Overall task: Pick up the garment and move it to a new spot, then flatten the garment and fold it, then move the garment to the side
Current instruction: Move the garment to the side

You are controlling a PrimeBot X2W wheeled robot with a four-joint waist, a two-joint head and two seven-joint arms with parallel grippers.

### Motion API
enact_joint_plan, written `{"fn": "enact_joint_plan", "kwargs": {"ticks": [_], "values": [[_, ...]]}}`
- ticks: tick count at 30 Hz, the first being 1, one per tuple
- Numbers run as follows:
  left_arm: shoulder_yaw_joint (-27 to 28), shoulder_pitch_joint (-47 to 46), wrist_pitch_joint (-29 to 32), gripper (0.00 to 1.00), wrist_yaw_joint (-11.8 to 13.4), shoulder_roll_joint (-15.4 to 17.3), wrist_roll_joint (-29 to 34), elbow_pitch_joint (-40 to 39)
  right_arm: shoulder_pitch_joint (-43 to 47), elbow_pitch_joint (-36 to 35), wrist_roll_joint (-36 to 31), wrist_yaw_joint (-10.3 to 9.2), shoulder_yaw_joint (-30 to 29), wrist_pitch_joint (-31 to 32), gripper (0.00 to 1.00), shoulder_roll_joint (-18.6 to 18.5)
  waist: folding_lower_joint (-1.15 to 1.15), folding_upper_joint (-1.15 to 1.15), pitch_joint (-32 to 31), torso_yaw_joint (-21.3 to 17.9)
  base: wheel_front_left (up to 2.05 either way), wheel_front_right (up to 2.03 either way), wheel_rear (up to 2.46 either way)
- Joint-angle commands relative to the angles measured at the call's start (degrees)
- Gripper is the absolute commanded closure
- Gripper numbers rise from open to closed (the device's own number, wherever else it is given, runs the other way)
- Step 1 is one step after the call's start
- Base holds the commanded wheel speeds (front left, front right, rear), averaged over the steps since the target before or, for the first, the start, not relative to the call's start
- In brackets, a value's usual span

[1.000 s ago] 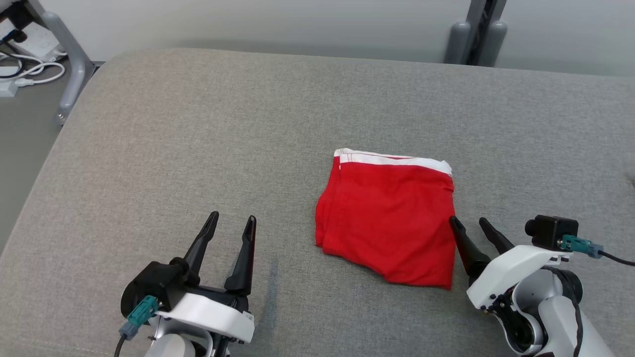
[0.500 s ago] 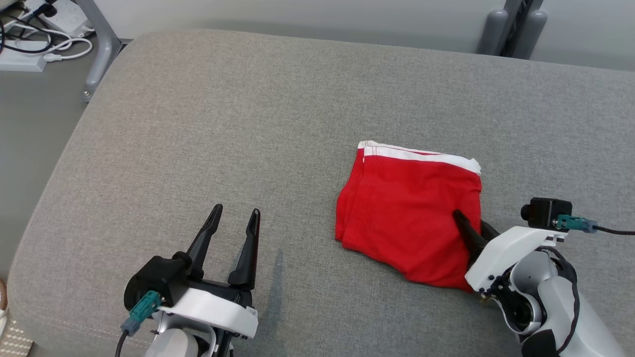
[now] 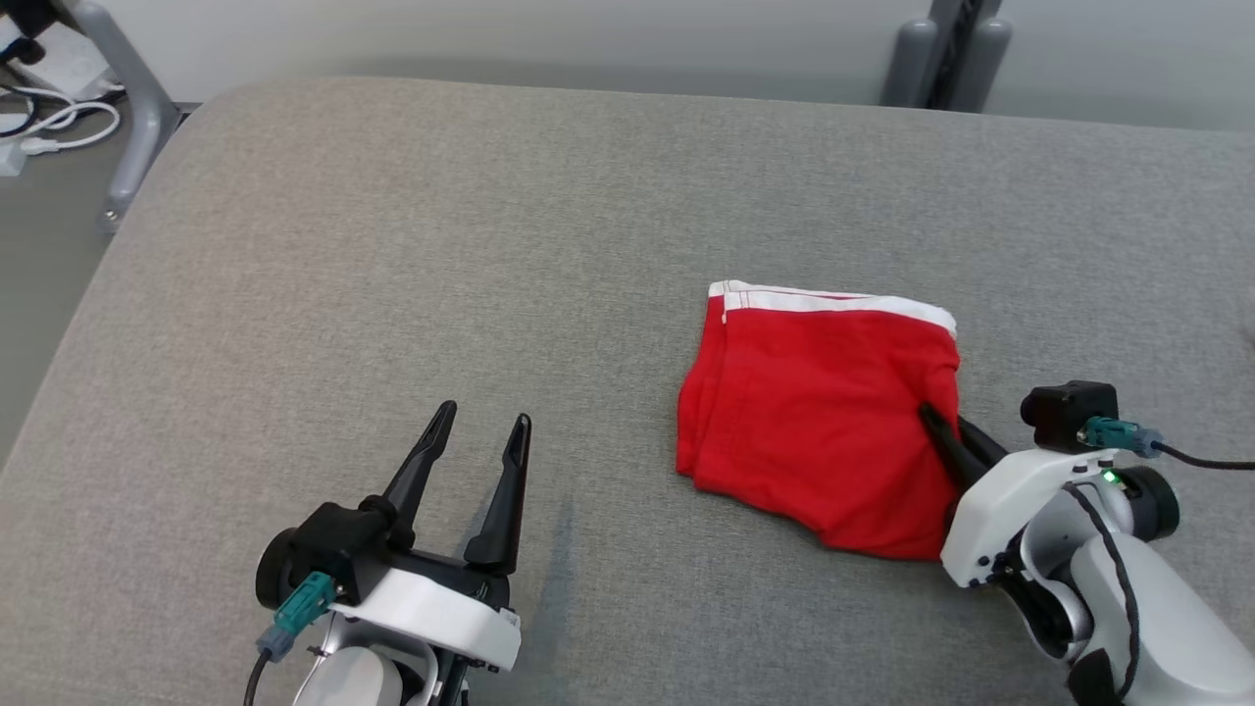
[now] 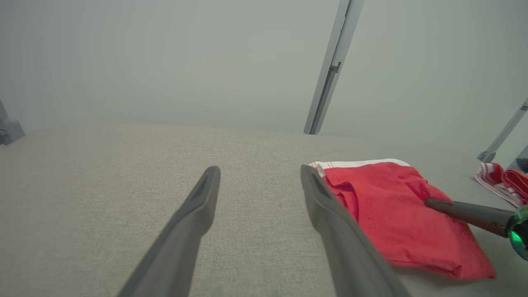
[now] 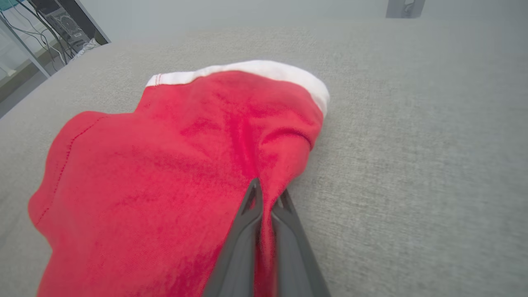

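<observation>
Right wrist view, lower centre: right gripper (image 5: 268, 192) has just clenched its jaws on the garment (image 5: 165, 165), so moving it aside can start; left gripper (image 3: 484, 415) jaws released

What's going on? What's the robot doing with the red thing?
The robot is working on a pair of red shorts with a white waistband, lying folded on a grey padded surface. Its right gripper is shut, pinching the shorts' right edge. Its left gripper is open and holds nothing, off to the left of the shorts.
</observation>
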Motion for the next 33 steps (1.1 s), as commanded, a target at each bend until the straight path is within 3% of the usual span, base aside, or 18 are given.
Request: {"fn": "enact_joint_plan", "kwargs": {"ticks": [1, 8, 16, 24, 33], "values": [[-0.13, -0.5, -0.22, 0.0, -0.36, 0.19, 0.63, -0.2, -1.14, -0.68, -1.64, -0.05, 1.31, -0.8, 1.0, -2.59, 0.0, 0.0, -0.06, -2.15, 0.0, 0.0, 0.0], [-1.6, -1.81, -0.21, 0.0, -1.07, 0.19, 1.93, -0.64, -3.45, -5.04, -5.2, -0.05, 6.93, -0.04, 1.0, -9.51, 0.0, 0.0, 1.43, -8.02, 0.0, 0.0, 0.0], [-4.58, -7.47, -0.21, 0.0, -2.1, 0.21, 4.57, -0.58, -8.58, -14.34, -6.54, -0.06, 11.57, 0.05, 1.0, -21.34, 0.0, 0.0, 6.61, -16.63, 0.0, 0.0, 0.0], [-7.32, -15.03, -0.22, 0.0, -2.63, 0.24, 7.14, -2.13, -12.53, -21.61, -9.18, -0.06, 9.08, -1.82, 1.0, -33.31, 0.0, 0.0, 13.45, -21.87, 0.0, 0.0, 0.0], [-8.74, -20.45, -0.22, 0.0, -2.95, 0.24, 8.56, -2.57, -14.08, -18.21, -8.55, -0.06, 3.93, -3.58, 1.0, -42.14, 0.0, 0.0, 20.71, -22.3, 0.0, 0.0, 0.0]]}}
